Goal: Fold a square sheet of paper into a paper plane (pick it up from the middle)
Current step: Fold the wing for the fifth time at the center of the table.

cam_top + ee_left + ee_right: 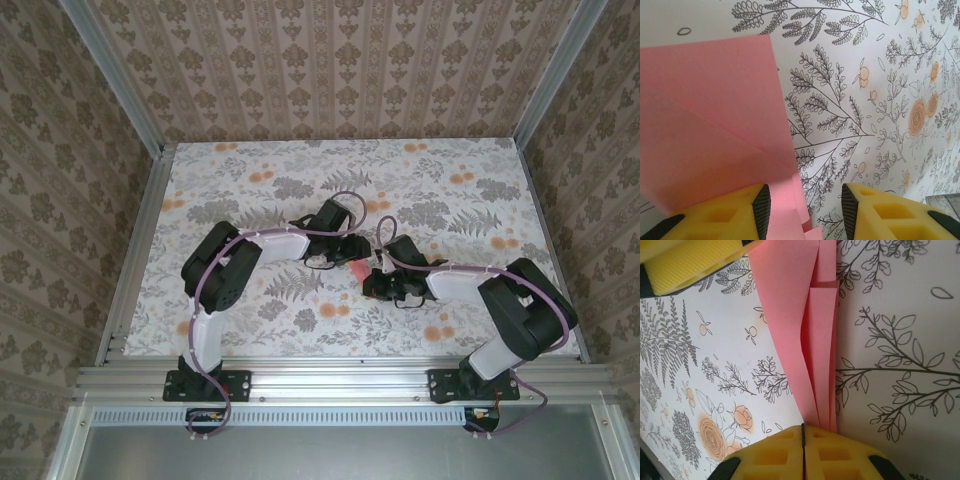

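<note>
Patterned wallpaper (330,70) on three sides, a floral tablecloth (250,190) underneath, and right at the centre of the top view both arms meet nose to nose over a sliver of pink paper (357,270).

The right gripper (803,432) has it: in the right wrist view the two yellow fingers are pressed flat together, just a thin seam between them, and the paper comes straight out of that pinch. It's already in layers, two or three narrow flaps stacked, and its long axis runs from bottom centre up to the top edge of the frame, leaning a touch left.

Now the left gripper (802,202). Its fingers stand wide apart, nothing clamped. In its own view the paper spreads across the left half of the frame, and only a narrow strip dips down into the gap, hugging the left-hand finger; the right-hand finger stands over bare cloth. One of its fingers (690,262) shows at the upper left of the right wrist view, just beside the paper's left edge.

So here's what counts: the paper lies left of the open gap's centre, its far end nearer the left gripper. My read is that the gripper needs to slide left before closing, or it catches only that thin strip. How far along the plane is, I can't tell.
</note>
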`<state>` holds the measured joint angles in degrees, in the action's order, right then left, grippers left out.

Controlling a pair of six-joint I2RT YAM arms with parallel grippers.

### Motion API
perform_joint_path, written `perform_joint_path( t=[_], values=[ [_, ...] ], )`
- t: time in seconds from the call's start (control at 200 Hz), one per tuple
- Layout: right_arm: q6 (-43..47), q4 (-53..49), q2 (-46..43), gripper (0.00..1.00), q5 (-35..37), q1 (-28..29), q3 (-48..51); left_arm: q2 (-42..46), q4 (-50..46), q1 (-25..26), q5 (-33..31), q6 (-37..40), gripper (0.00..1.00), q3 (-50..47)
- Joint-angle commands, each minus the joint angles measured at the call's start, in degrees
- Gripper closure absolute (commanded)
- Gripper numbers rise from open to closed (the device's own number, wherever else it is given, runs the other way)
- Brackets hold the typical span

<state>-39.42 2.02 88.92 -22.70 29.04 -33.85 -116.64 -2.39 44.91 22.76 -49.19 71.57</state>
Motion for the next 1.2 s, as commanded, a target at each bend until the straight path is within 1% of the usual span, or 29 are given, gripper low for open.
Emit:
perform_joint_path(
  t=[0.0, 0.07, 0.14, 0.3, 0.345, 0.465, 0.59, 0.765, 0.965, 1.04, 1.2],
  values=[
    [-2.07, -0.20, -1.77, 0.91, -2.00, -0.47, 0.82, -2.19, -3.08, -0.52, -0.45, 1.46, 0.55, 0.23],
    [-2.96, 1.62, -2.59, 0.91, -4.25, -0.47, -0.35, -2.14, -2.88, -0.58, -0.35, 1.29, 0.55, 0.24],
    [-3.89, 3.62, -2.46, 0.91, -4.68, -0.54, -1.03, -2.01, -2.81, -0.54, -0.20, 1.15, 0.55, 0.38],
    [-3.52, 4.67, 1.25, 0.90, -2.67, -0.82, -3.30, -2.01, -2.36, -0.48, 0.05, 0.84, 0.55, 0.58],
    [-3.47, 4.97, 2.41, 0.90, -1.59, -0.95, -3.33, -2.09, -2.33, -0.43, 0.15, 0.85, 0.55, 0.59],
    [-3.40, 7.22, 4.00, 0.89, -1.86, -1.77, -2.89, -1.89, -2.29, -0.36, 0.18, 0.85, 0.55, 0.50],
    [-2.75, 6.41, 5.37, 0.89, -0.47, -2.88, -2.60, -1.84, -2.23, -0.36, 0.18, 0.80, 0.55, 0.42],
    [-2.36, 6.08, 4.52, 0.89, -2.31, -3.72, -1.49, -1.74, -2.08, -0.35, 0.26, 0.76, 0.54, 0.42],
    [-1.51, 4.60, -0.55, 0.87, -2.40, -3.72, -1.12, -1.73, -2.36, -0.37, 0.09, 0.81, 0.54, 0.72],
    [-0.94, 3.69, -1.01, 0.86, -2.35, -3.70, -1.97, -1.82, -2.39, -0.39, 0.09, 0.81, 0.54, 0.76],
    [-1.35, 4.12, -0.29, 0.79, -1.96, -3.72, -2.89, -1.79, -2.61, -0.35, 0.09, 0.82, 0.54, 1.02]
  ],
)
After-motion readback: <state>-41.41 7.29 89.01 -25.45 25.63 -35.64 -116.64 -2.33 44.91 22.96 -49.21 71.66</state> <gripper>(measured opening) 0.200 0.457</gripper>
